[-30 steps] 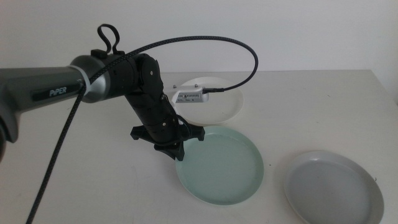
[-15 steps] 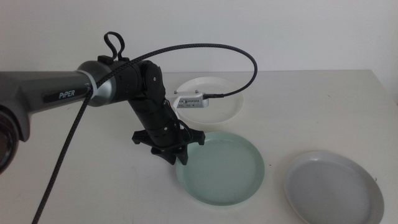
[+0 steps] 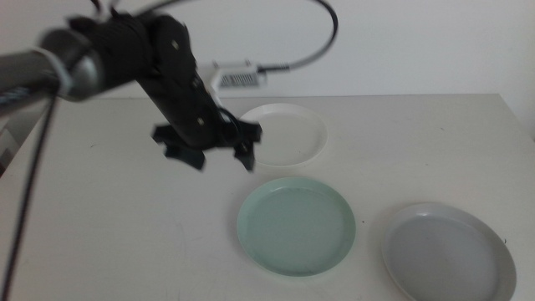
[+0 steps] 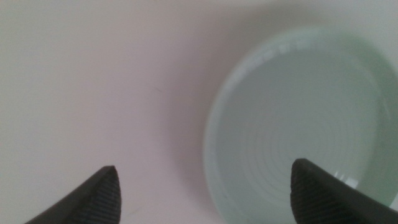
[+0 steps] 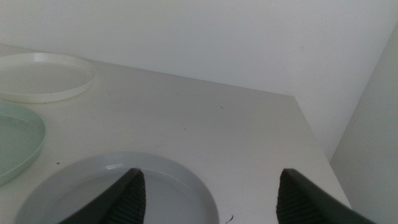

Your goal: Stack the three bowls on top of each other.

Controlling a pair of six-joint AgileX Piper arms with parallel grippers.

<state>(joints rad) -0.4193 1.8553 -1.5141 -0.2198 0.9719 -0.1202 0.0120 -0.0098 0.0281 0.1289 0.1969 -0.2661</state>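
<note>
Middle view, left gripper [image 3: 219, 159]: raised above the table [image 3: 100, 226], jaws spread wide and empty, hanging beside the mint green bowl's far left rim and not touching it.
Middle view, mint green bowl [image 3: 297, 224]: flat on the table, the landmark here.
Middle view, white bowl [image 3: 288, 134]: just behind the mint green bowl, rims near but apart; the left gripper overlaps its left edge in the picture.
Middle view, grey bowl [image 3: 447, 251]: just to the right of the mint green bowl, with a narrow strip of table between them.
Left wrist view, left gripper [image 4: 205, 190]: both jaw tips far apart, nothing between them; the mint green bowl [image 4: 305, 118] lies below, its rim under the gap.
Right wrist view, right gripper [image 5: 208, 196]: jaws part open and empty, low over the grey bowl [image 5: 93, 190].
Right wrist view, other bowls: the mint green bowl [image 5: 15, 146] sits beside the grey one, the white bowl [image 5: 43, 74] beyond it.
</note>
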